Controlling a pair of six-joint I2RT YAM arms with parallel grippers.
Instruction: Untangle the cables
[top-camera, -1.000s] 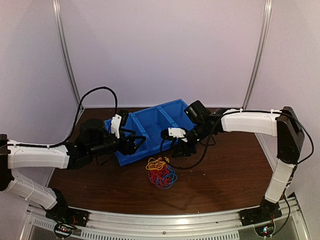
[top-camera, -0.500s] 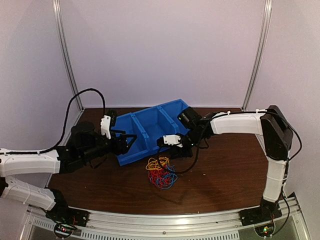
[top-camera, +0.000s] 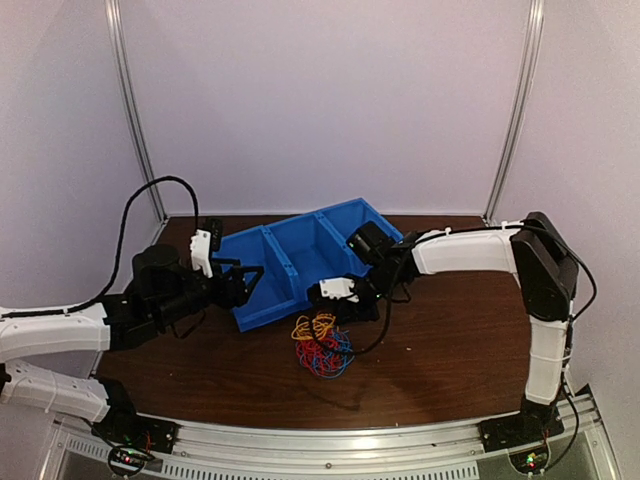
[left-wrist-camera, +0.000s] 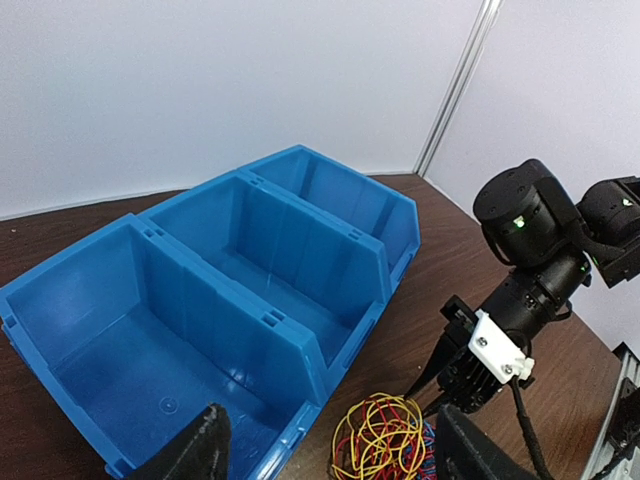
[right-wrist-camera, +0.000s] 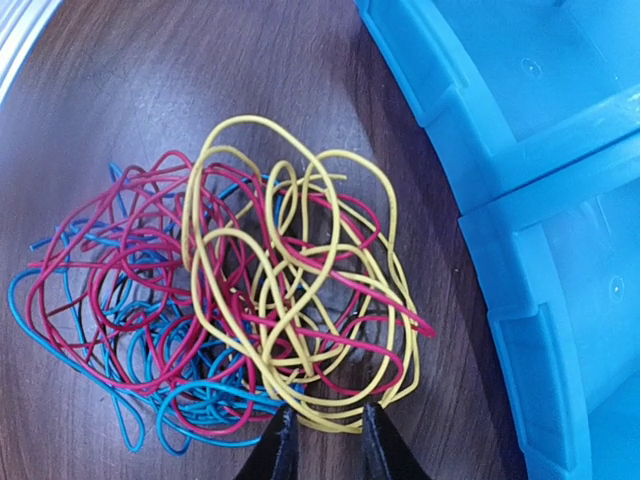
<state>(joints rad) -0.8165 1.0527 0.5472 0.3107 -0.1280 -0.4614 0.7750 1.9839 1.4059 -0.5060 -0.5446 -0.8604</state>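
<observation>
1. Your left gripper (top-camera: 246, 284) (left-wrist-camera: 330, 425) is held high over the left part of the table (top-camera: 450, 345). Its fingers are spread wide and nothing sits between them. In its wrist view the two dark fingertips (left-wrist-camera: 200, 450) frame the bottom edge, one over the nearest compartment of the blue bin (left-wrist-camera: 300, 350) and the other off toward the cables (left-wrist-camera: 385, 440).
2. Just to the right of that gripper you see the blue bin (top-camera: 268, 308) (right-wrist-camera: 520, 150). It lies slantwise across the back middle of the table, open side up, and is split into three compartments in a row.
3. The cables (top-camera: 322, 348) (right-wrist-camera: 255, 305) lie on the bare brown wood as one tangled bunch, just in front of the bin's front wall and not touching it. Yellow loops sit on top on the side nearer the bin. Red strands thread through the middle, and blue ones spill out underneath on the side away from the bin.
4. Your right gripper (top-camera: 338, 312) (right-wrist-camera: 325, 420) reaches in from the right and points down at the edge of the bunch nearest the bin. Its fingers (right-wrist-camera: 280, 448) stand close together with only a narrow gap. The outermost yellow loops run across that gap right at the tips. You cannot tell from these views whether the strands are truly pinched or merely lie between the tips.
</observation>
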